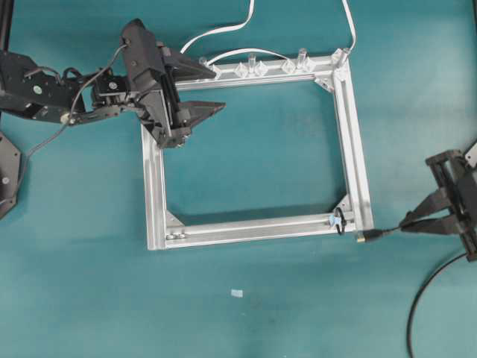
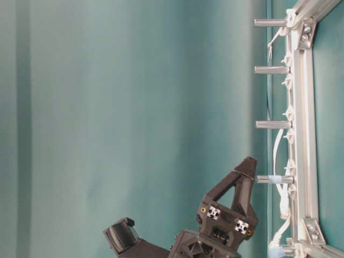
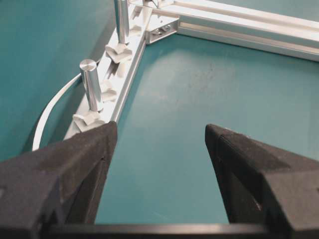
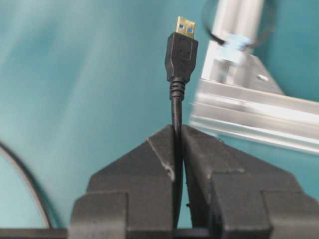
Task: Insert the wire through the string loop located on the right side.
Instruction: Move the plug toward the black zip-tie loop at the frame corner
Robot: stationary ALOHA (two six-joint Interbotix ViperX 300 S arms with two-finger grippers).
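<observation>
Black jaws of the right gripper (image 4: 177, 137) are pressed together on the wire (image 4: 176, 112), gripping the cable just behind its plug, so the plug with its gold metallic tip sticks out past the jaw tips toward 12 o'clock in the right wrist view. Seen from overhead, this gripper (image 1: 406, 224) sits at the 3 o'clock edge of the teal desk (image 1: 246, 321), with the plug pointing toward 9 o'clock at the lower right corner of the silver aluminium frame (image 1: 350, 134); the tip is just beside the frame and apart from it. The string loop (image 1: 340, 221) hangs on the frame's lower rail near that same corner, close to the plug but not yet entered. Behind the gripper the wire curves away toward 6 o'clock. At 10 o'clock the left gripper (image 1: 212, 91) hovers at the frame's upper left corner, its jaws spread wide and holding nothing. A white flat cable (image 1: 223, 31) runs along the frame's top rail.
</observation>
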